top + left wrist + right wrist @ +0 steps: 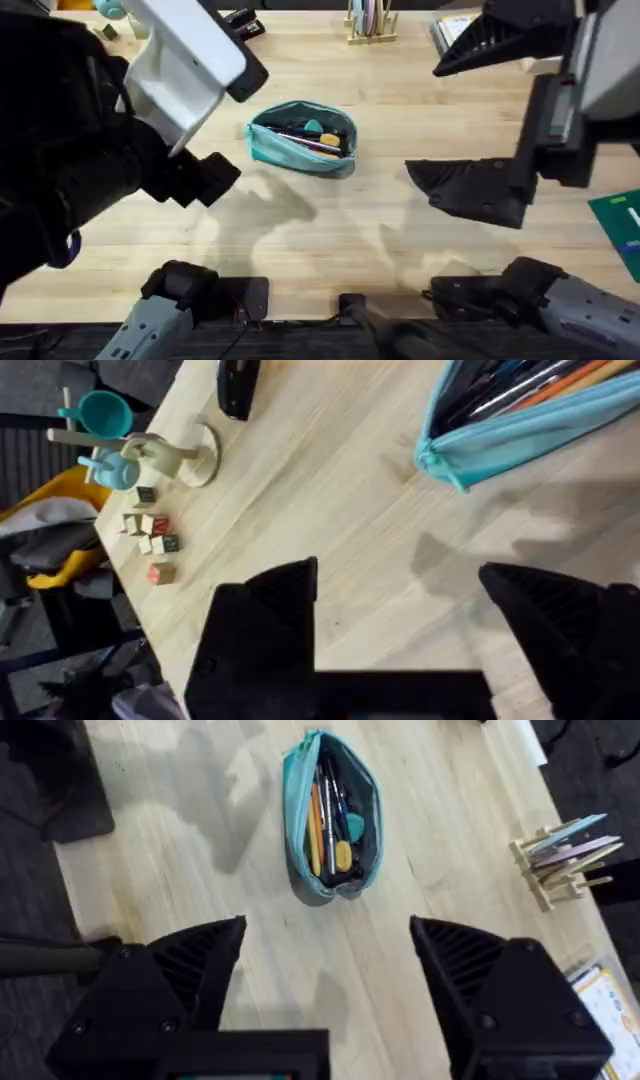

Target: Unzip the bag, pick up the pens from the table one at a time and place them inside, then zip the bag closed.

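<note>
Counter [400,215]: pale wood-grain planks, bare over most of its middle and near side. Soft shadows of the arms fall across it in front of the bag.

Bag [302,137]: teal pouch, lying on the counter left of centre toward the far side, zipper open, mouth gaping upward. Pens [322,815] lie inside it along its length, an orange one and dark ones among them; a yellow and a teal item sit in there too.

Left end effector [400,625]: fingers spread, nothing between them, raised above the counter near the bag's end and clear of it.

Right end effector [328,990]: fingers spread wide, nothing held, raised over bare counter with the bag well ahead of it.

Far edge of the counter: a wooden rack [369,22] of pastel sticks, a black stapler [240,22] to its left, printed papers [455,30] to its right. A green mat [622,225] lies at the right edge.

Far left corner, by the left wrist view: a wooden mug stand [160,452] carrying teal cups, and small lettered wooden blocks [150,535] scattered beside it.

Room: beyond the counter's left edge, dark floor, with yellow and grey cloth [45,525] heaped there.
</note>
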### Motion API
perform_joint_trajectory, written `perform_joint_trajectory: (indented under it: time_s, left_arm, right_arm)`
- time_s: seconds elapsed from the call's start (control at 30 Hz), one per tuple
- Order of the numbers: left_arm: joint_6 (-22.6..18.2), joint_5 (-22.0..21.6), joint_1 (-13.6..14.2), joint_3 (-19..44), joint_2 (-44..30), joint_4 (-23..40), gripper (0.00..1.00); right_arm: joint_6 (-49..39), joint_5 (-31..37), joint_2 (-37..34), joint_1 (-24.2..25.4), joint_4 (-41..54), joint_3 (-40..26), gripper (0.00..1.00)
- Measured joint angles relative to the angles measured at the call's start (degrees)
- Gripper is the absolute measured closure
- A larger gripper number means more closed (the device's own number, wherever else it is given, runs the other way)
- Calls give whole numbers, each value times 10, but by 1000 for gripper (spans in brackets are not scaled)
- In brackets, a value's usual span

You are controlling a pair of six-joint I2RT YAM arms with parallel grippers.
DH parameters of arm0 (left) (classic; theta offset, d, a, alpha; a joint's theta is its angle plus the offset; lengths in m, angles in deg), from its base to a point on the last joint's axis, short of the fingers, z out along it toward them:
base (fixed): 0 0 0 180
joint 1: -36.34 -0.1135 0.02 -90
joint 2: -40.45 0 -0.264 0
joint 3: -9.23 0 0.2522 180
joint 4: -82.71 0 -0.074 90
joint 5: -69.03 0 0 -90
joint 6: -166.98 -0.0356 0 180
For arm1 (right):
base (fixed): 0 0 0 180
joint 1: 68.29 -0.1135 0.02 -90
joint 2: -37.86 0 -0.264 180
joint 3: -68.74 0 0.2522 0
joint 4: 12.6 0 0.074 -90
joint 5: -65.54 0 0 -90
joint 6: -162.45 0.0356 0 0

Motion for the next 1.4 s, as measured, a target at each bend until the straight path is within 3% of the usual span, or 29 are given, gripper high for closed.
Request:
perform_joint_trajectory:
  time_s: [0.07,0.33,0.6,0.9,1.0,1.03,1.2,1.33,1.4]
  left_arm:
    - [-21,0,-28,0,0,0,9]
    - [-34,-13,-102,0,0,2,8]
    - [-51,-37,-102,0,0,58,7]
    - [-94,-21,-105,0,0,12,9]
    - [-124,2,-144,0,0,-5,10]
    - [-161,48,-213,0,-16,-15,10]
    - [-212,129,-316,0,-69,-35,10]
    - [-259,226,-403,0,-122,-50,10]
    - [-282,271,-433,0,-143,-50,10]
  right_arm:
    - [0,0,-13,0,0,0,5]
    - [0,0,-38,0,0,0,4]
    - [0,0,-43,0,-1,0,4]
    - [0,0,-43,0,-2,0,4]
    - [0,0,-43,0,-2,0,4]
    - [0,0,-43,0,-2,0,3]
    - [0,0,-43,0,-2,0,4]
    - [0,0,-43,0,-2,0,4]
    - [0,0,-43,0,-1,0,5]
